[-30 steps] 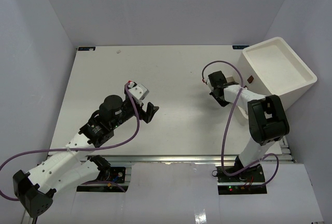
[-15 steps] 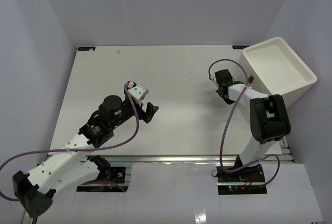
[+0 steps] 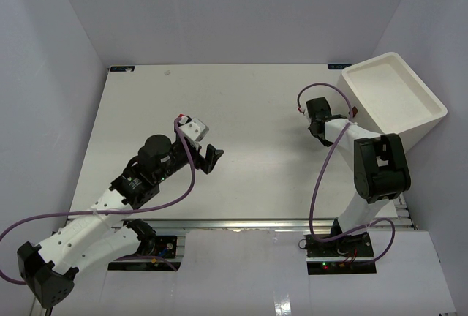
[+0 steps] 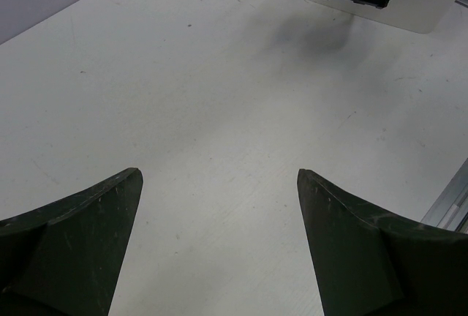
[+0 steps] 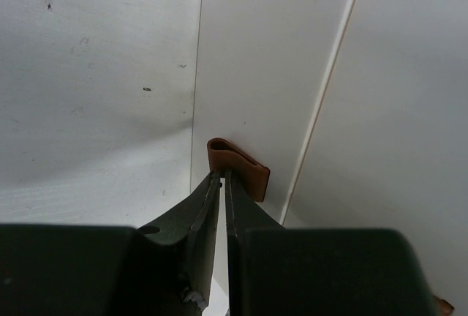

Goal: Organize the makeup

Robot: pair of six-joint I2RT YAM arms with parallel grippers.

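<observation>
No makeup shows in any view; the white bin looks empty from above. My left gripper hovers open over bare table, with nothing between its dark fingers; from above it sits left of centre. My right gripper is shut with only a thin slit between its fingers. Its tips rest at the near end of a brown tab fixed on the bin's side wall. Another brown tab shows from above, just right of the right wrist.
The white bin stands at the table's right back corner and also shows at the top of the left wrist view. The right arm's elbow stands close in front of the bin. A purple cable hangs beside that arm.
The right wrist has moved right and slightly back, up to the bin's side. The left arm has not moved.
</observation>
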